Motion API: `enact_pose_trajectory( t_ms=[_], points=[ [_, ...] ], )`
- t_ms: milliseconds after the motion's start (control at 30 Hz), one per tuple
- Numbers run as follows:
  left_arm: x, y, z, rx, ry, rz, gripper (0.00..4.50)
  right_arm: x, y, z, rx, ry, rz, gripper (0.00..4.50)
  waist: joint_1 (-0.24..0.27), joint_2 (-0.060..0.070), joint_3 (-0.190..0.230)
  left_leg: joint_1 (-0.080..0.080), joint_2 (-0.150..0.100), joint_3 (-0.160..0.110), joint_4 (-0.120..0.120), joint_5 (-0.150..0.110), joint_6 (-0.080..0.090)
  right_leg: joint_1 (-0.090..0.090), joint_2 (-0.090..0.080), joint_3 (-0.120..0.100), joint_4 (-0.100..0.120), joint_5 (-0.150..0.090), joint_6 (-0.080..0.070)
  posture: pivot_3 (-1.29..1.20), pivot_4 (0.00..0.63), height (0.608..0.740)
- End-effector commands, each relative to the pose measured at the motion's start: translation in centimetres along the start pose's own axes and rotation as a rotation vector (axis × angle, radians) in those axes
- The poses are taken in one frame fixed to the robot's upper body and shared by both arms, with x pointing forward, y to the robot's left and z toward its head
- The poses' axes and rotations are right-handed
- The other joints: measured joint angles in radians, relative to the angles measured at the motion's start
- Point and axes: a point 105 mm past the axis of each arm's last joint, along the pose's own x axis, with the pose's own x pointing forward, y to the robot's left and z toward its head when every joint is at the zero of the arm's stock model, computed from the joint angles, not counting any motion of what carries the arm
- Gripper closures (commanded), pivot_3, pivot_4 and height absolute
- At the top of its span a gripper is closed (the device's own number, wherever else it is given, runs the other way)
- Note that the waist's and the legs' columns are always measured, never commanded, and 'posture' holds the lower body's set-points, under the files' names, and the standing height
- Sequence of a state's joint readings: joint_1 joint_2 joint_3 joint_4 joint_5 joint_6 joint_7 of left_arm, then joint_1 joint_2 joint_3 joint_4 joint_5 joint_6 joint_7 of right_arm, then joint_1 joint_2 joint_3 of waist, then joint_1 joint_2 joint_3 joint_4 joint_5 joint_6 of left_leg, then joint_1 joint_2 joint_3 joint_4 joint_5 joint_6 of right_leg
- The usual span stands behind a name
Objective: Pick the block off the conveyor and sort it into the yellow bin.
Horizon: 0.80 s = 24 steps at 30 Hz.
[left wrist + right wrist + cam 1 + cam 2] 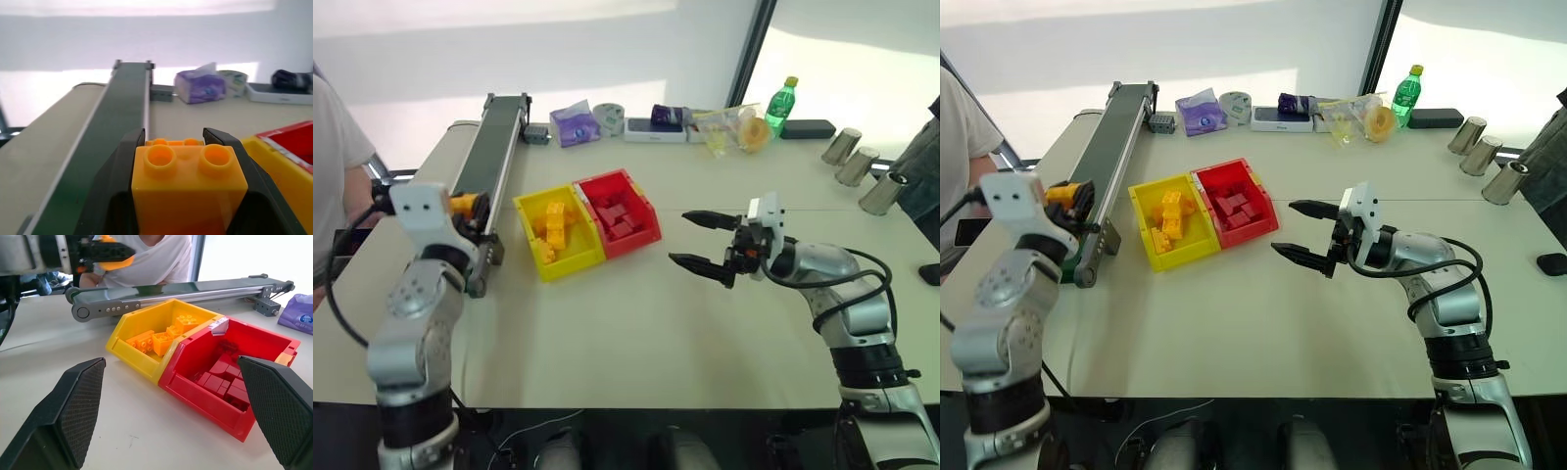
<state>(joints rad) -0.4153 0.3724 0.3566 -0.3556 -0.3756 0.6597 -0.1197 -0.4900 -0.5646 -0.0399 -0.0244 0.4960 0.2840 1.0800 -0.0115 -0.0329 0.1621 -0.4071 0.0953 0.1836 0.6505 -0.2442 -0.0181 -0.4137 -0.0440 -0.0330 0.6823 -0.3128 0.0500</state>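
Beige table (sunlit), white wall

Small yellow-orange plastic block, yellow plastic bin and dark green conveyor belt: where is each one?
Small yellow-orange plastic block (188, 183), left wrist view: its front face.
Yellow plastic bin (530, 209), left eye view: its left rim.
Dark green conveyor belt (1116, 132), right eye view: mid-belt.

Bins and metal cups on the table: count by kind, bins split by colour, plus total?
yellow bin: 1
red bin: 1
metal cups: 3
Total: 5
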Motion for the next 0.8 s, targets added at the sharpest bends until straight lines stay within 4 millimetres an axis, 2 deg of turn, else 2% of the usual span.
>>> enact_pose_trajectory(
  t_ms=[33, 167, 300, 400, 467, 500, 600, 633, 800],
  points=[
    [2.0, -2.2, -0.8, -0.017, 0.048, -0.138, 3.13, 0.3, 0.1, 1.4, -0.042, -0.041, 0.011, 0.00, 0.001, 0.000, 0.000, 0.000, 0.000, 0.000, 0.000, 0.000, 0.000, 0.000, 0.000, 0.000, 0.000, 0.000, 0.000, 0.00, 0.150, 0.740],
    [4.2, -4.5, -1.8, -0.009, 0.041, -0.201, 3.13, 0.2, 0.1, 1.4, -0.047, -0.041, -0.002, 0.00, 0.000, 0.000, 0.000, 0.000, -0.001, 0.000, -0.001, 0.000, 0.000, -0.001, 0.000, 0.000, 0.000, 0.000, 0.000, 0.00, 0.150, 0.740],
    [5.8, -7.2, -1.9, -0.042, 0.027, -0.291, 3.13, -0.4, 0.4, 1.0, -0.034, -0.029, -0.011, 0.00, 0.000, 0.000, 0.000, -0.001, -0.001, 0.001, 0.000, 0.000, 0.000, -0.001, 0.000, 0.000, 0.000, 0.000, 0.000, 0.00, 0.150, 0.740],
    [6.6, -7.6, -2.0, -0.051, 0.022, -0.305, 3.13, -0.5, 0.6, 0.9, -0.029, -0.026, -0.012, 0.00, -0.001, 0.000, 0.000, -0.001, -0.002, 0.001, 0.000, 0.000, 0.000, -0.001, 0.000, 0.000, 0.000, 0.000, 0.000, 0.00, 0.150, 0.740],
    [7.0, -7.8, -2.5, -0.065, 0.052, -0.315, 2.09, -0.5, 0.7, 1.0, -0.032, -0.027, -0.018, 0.00, -0.003, 0.000, 0.000, -0.001, -0.002, 0.001, 0.000, 0.000, 0.000, -0.001, 0.000, 0.000, 0.000, 0.000, 0.001, 0.00, 0.150, 0.740],
    [7.2, -7.7, -2.3, -0.033, 0.036, -0.306, 1.74, -0.5, 0.7, 1.1, -0.034, -0.028, -0.021, 0.00, -0.004, 0.000, 0.000, -0.001, -0.002, 0.001, 0.000, 0.000, 0.000, -0.001, 0.001, 0.000, 0.000, 0.000, 0.000, 0.00, 0.150, 0.740],
    [7.4, -7.6, -2.0, -0.004, 0.020, -0.293, 0.23, -0.6, 0.9, 1.3, -0.037, -0.027, -0.024, 0.00, -0.003, 0.000, 0.000, -0.001, -0.001, 0.001, -0.001, 0.000, 0.000, -0.002, 0.001, 0.000, 0.000, 0.000, 0.001, 0.00, 0.150, 0.740],
    [7.5, -7.5, -1.8, -0.005, 0.012, -0.290, 0.06, -0.6, 0.9, 1.3, -0.037, -0.027, -0.025, 0.00, -0.002, 0.000, 0.000, -0.001, -0.001, 0.001, -0.001, 0.000, 0.000, -0.002, 0.001, 0.000, 0.000, 0.000, 0.001, 0.00, 0.150, 0.740],
    [7.1, -6.2, -0.2, -0.032, -0.061, -0.234, 0.06, -0.4, 0.7, 1.3, -0.032, -0.024, -0.024, 0.00, -0.001, 0.000, 0.000, -0.001, -0.001, 0.001, 0.000, 0.000, 0.000, -0.002, 0.001, 0.000, 0.000, 0.000, 0.001, 0.00, 0.150, 0.740]
  ],
)
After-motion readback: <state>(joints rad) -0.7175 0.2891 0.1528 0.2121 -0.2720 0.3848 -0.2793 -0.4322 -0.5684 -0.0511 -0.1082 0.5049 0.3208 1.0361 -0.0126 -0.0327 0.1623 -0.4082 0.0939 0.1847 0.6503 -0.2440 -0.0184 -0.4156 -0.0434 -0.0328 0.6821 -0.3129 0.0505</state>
